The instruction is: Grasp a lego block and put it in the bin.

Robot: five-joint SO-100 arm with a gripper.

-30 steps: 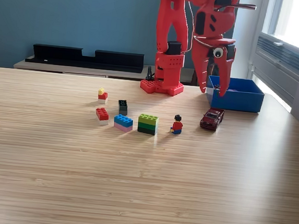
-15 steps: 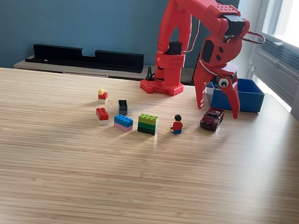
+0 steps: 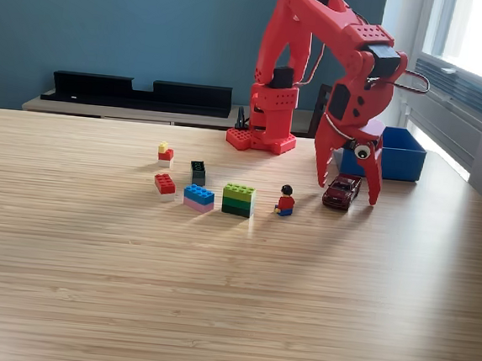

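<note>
Lego blocks, loose on the desk (image 3: 212, 313), exterior view only. Listed from that view's left: yellow-red-white stack (image 3: 165, 154) nearest the far edge; red-on-white block (image 3: 164, 186); small black block (image 3: 198, 172); blue-on-pink block (image 3: 198, 197); green stack (image 3: 238, 200). All mid-desk, near one another, none touching. Minifigure (image 3: 286, 200) just beside the green stack, toward the view's right. Dark red toy car (image 3: 341, 191) further right, close in front of the bin.

Bin (image 3: 395, 153): blue, open-topped, by the far right corner of the desk. Contents not visible from this angle.

Gripper (image 3: 347, 188): red, pointed down, jaws spread wide, tips either side of the toy car and low to the desk. Nothing held; contact with the car not discernible.

Step judged: approach to a pick, grasp not yet made. Apparent target the car rather than a block. Next move, as judged: close on the straddled item, else shift toward the view's left for a block.
</note>
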